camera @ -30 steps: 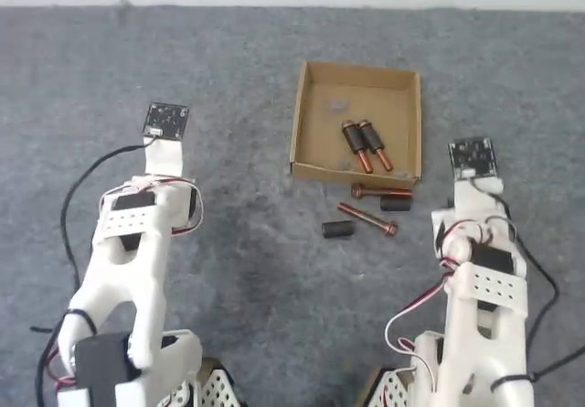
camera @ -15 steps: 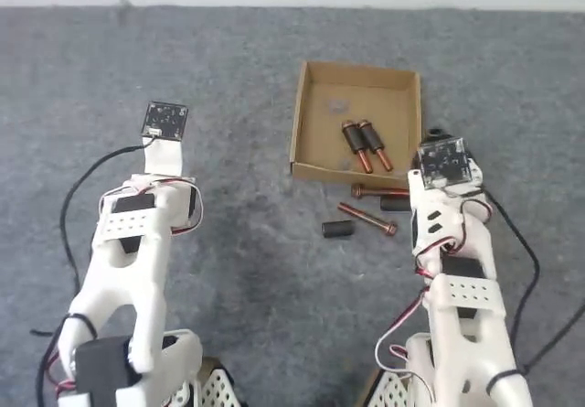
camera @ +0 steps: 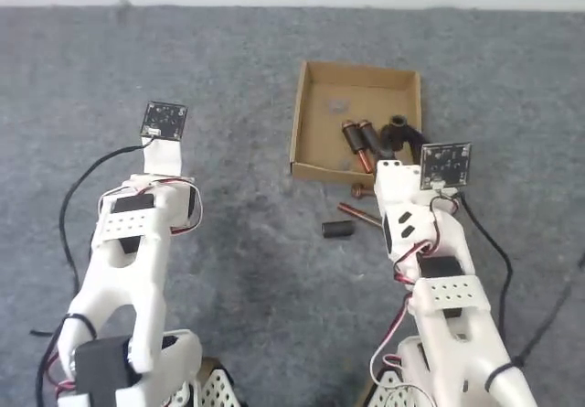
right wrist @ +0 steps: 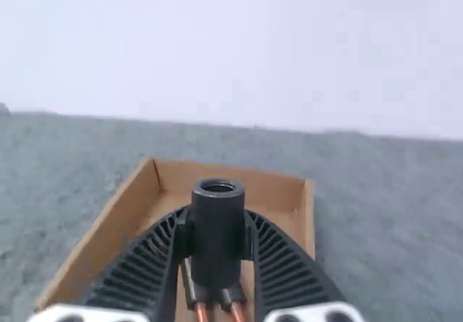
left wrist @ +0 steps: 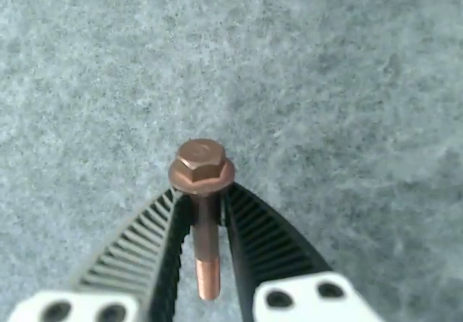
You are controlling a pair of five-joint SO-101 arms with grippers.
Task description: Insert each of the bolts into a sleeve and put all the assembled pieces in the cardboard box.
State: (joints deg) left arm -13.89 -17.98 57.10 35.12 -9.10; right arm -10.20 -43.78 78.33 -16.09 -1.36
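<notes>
Two sleeved copper bolts [camera: 361, 144] lie in the brown cardboard box [camera: 298, 119]; two bare copper bolts [camera: 358, 212] and a short black cylindrical sleeve [camera: 337, 229] wait just outside its near wall. The left pincer [left wrist: 202, 195] clamps a copper hex-head bolt [left wrist: 202, 168] over open grey desk [camera: 228, 78], well clear of the box; the right pincer [right wrist: 217, 224] grips an upright black tubular sleeve [right wrist: 217, 206] above the box, close to a side wall

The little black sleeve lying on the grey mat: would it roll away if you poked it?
Probably a little. The black sleeve is a round tube lying on its side, so a sideways nudge could roll it, though the fuzzy grey mat would likely stop it soon. It looks stiff and solid, so it shouldn't squash or bend.
</notes>
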